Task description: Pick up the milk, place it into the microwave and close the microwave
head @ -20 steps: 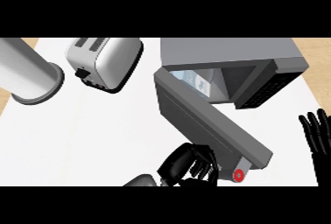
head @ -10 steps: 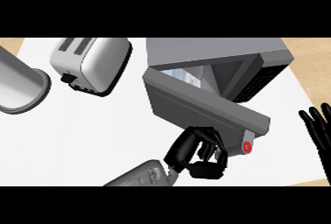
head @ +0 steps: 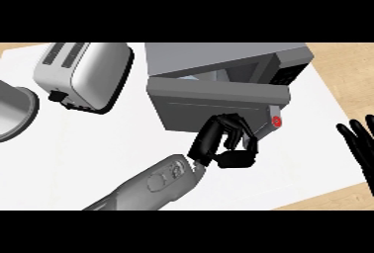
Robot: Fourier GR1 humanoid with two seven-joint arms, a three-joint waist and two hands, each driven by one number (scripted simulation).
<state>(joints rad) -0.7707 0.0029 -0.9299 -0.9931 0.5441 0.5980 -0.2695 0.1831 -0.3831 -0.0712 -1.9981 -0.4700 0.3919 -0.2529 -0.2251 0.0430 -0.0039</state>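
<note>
We can't make out the milk itself; only a pale blue sliver shows in the gap above the microwave door (head: 219, 106), so we judge the carton to be inside the microwave (head: 226, 59) already — though that is a guess from a hidden spot. What remains is closing up. Our left hand (head: 223, 146) sits against the door's outer face near its lower edge, fingers curled and grasping nothing. The door looks still partly open, a gap widening toward its right side. To finish well, we should push squarely through the panel toward the cavity — staying off the red end of the handle. Our right hand (head: 360, 141) rests open at the right edge, fingers up.
</note>
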